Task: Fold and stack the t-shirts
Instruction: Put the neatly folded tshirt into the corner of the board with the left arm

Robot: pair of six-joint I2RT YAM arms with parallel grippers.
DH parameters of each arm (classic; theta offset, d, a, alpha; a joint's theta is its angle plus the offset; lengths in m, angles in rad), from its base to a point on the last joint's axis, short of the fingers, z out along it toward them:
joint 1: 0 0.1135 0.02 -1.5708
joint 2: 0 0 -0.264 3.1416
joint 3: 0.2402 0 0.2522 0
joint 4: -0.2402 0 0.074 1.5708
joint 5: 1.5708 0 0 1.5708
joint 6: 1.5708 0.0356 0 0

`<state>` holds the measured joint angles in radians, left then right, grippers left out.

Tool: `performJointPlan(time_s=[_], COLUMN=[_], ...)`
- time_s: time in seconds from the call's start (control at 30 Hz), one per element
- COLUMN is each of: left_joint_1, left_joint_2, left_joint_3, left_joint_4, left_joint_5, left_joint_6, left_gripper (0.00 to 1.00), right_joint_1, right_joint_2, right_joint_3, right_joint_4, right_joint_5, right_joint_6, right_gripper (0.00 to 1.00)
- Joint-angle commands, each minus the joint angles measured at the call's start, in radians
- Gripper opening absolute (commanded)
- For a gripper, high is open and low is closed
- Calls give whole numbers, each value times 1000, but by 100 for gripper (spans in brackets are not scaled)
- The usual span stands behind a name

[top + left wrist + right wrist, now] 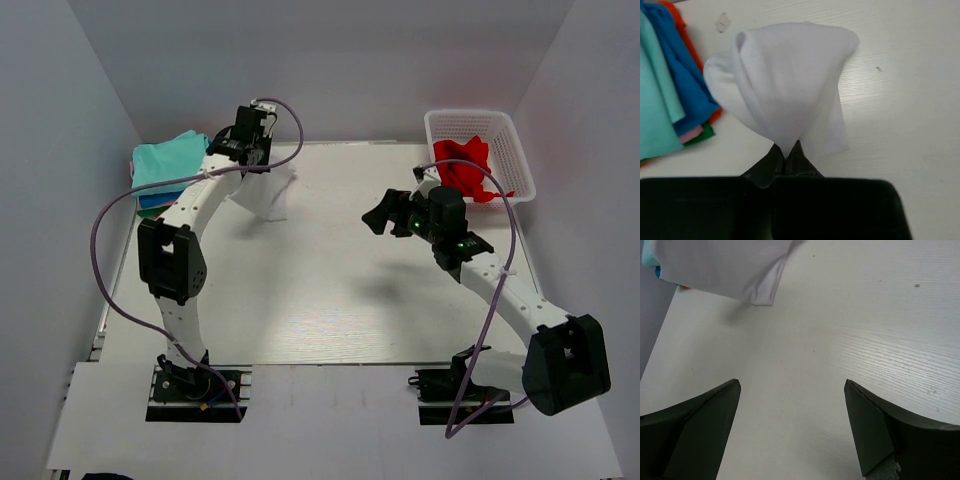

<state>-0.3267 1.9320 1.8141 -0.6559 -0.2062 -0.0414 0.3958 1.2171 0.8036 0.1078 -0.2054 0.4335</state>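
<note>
Where the top view looks down on the worktop [330, 300], the left jaws sit in the upper left of the frame, shut on the top of the white t-shirt [266, 192], which hangs from them in a loose drape. Just left of it, at the worktop's far-left corner, lies a stack of t-shirts [165, 170] with a teal one on top. The red t-shirt [465, 165] lies in the white basket [465, 122] at upper right. The right jaws hover right of centre, well apart from both.

In the left wrist view the jaws are closed tight at bottom centre, pinching a bunched point of the white cloth, which fans out upward. At the left edge the stack shows teal, blue, pink and green layers.

In the right wrist view the jaws stand wide apart at the lower corners, holding nothing, with bare worktop between them. A hemmed corner of the white t-shirt fills the upper left.
</note>
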Motion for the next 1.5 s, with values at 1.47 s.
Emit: performJointPlan(time_s=[1.47], left_joint_1=[402], left_joint_2=[100], left_joint_3=[444], left_joint_4=[24], left_joint_5=[-229], left_joint_6=[250], left_gripper=[0], right_joint_1=[-3], right_joint_2=[-44], right_joint_3=[5], right_joint_4=[-188], right_joint_5=[84], right_joint_6=[13], right_gripper=[90])
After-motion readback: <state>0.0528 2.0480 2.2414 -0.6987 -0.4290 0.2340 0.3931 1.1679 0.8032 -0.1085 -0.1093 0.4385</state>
